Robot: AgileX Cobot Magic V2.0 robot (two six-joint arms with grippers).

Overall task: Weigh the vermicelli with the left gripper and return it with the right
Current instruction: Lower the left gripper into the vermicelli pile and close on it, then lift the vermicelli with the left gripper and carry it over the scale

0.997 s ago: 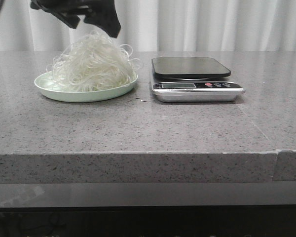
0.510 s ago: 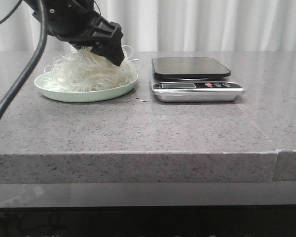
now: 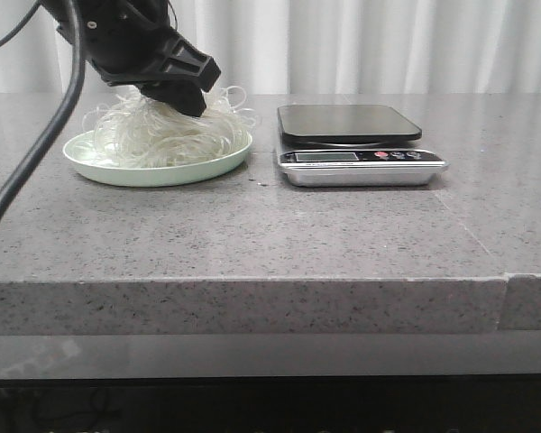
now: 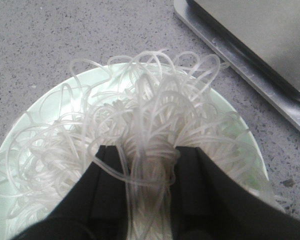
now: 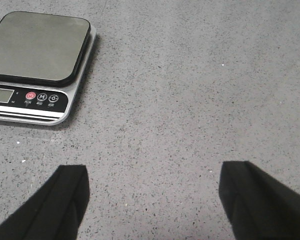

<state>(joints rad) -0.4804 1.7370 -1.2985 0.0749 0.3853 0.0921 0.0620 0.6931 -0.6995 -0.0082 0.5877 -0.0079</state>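
The vermicelli (image 3: 153,135) is a mound of thin translucent white strands on a pale green plate (image 3: 99,169) at the left of the table. My left gripper (image 3: 191,101) is pushed down into the top of the mound. In the left wrist view its black fingers (image 4: 107,170) are closed on a bundle of the vermicelli (image 4: 155,100), which rests on the plate (image 4: 50,107). My right gripper (image 5: 152,200) is open and empty, low over bare counter to the right of the scale (image 5: 37,45). It does not show in the front view.
A kitchen scale (image 3: 352,135) with a dark platform and silver base stands just right of the plate; its edge shows in the left wrist view (image 4: 270,45). The left arm's cable (image 3: 36,153) hangs over the table's left side. A white curtain is behind.
My left gripper came down from above the mound into the vermicelli and pressed it lower. In the last half second it shifted slightly left.
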